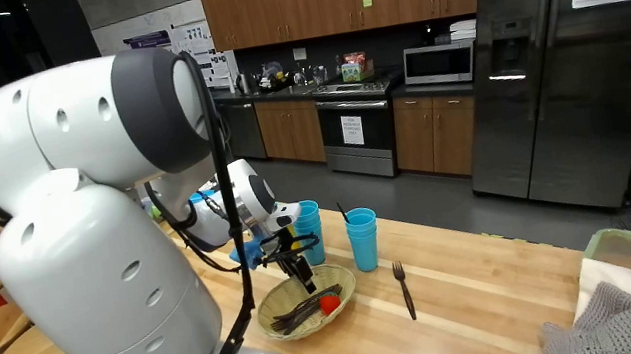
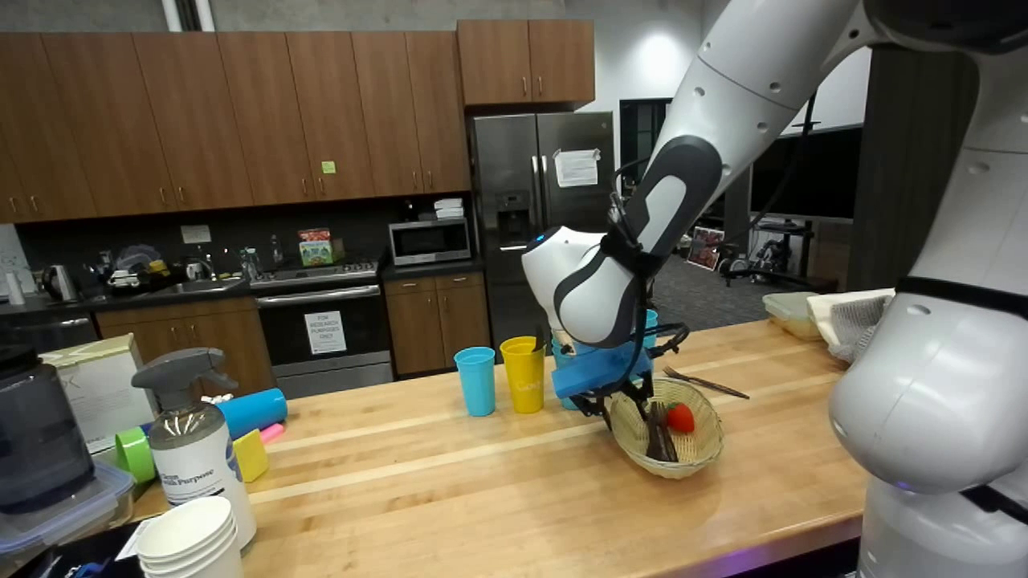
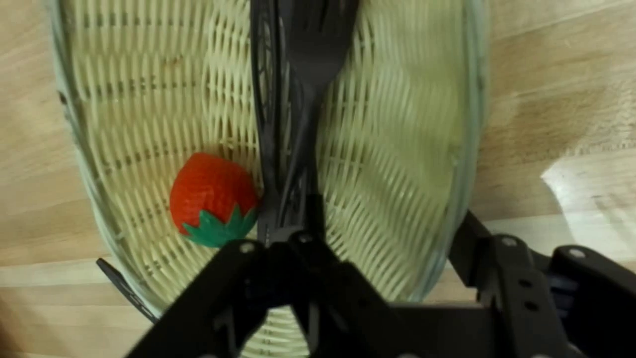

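The wicker basket (image 3: 397,164) holds dark cutlery (image 3: 318,57) and 1 strawberry (image 3: 212,191).

And there's glare flaring on the surface (image 1: 474,304) at the foot of an exterior view, its top left corner deep in gloom! A glow washes the wall (image 2: 658,60) white in an exterior view. Over to the wrist view, and it's soft: the hand (image 3: 382,236) nearly black, the fork (image 3: 318,54) blurred, shadow beside the basket (image 3: 407,124).

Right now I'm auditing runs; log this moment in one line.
gripper: open, astride basket wall | inside: strawberry, dark cutlery | nearby: fork, blue cups
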Robot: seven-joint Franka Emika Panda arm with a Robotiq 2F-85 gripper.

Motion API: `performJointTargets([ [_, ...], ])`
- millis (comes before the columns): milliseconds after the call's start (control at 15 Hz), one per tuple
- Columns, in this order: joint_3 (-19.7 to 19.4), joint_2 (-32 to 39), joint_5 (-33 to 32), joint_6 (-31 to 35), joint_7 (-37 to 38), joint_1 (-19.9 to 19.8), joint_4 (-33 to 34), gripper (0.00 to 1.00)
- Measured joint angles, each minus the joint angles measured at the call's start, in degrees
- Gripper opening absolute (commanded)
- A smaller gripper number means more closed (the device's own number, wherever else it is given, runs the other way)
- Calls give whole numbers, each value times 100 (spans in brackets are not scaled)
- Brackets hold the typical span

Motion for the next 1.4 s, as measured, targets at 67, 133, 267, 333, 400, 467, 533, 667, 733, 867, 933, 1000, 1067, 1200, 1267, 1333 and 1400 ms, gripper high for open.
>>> performJointTargets([
  [67, -10, 0, 0, -12, 0, 0, 0, 19],
  [133, -20, 0, -1, -13, 3, 0, 1, 12],
  [267, -43, -7, -4, -9, 17, 0, 15, 0],
  [333, -54, -23, -4, -7, 19, 0, 26, 0],
  [400, -63, -46, -4, -7, 19, 0, 41, 0],
  [467, -72, -85, -5, -8, 19, 0, 57, 0],
  [533, -79, -132, -5, -10, 14, 0, 77, 1],
  [667, -85, -233, -5, -9, 6, 0, 119, 1],
  [733, -85, -279, -3, -8, -5, 5, 141, 1],
  [867, -84, -360, 17, -10, -43, 53, 195, 1],
  [933, -75, -391, 32, -21, -64, 94, 219, 1],
  [1000, -60, -408, 53, -56, -89, 140, 247, 1],
  [1067, -45, -415, 70, -103, -102, 184, 272, 1],
  [1200, -5, -417, 77, -211, -108, 255, 317, 1],
  [1267, 18, -417, 77, -275, -119, 276, 338, 1],
  [1333, 36, -417, 77, -335, -139, 298, 358, 1],
  [1400, 52, -414, 77, -367, -175, 326, 381, 1],
])
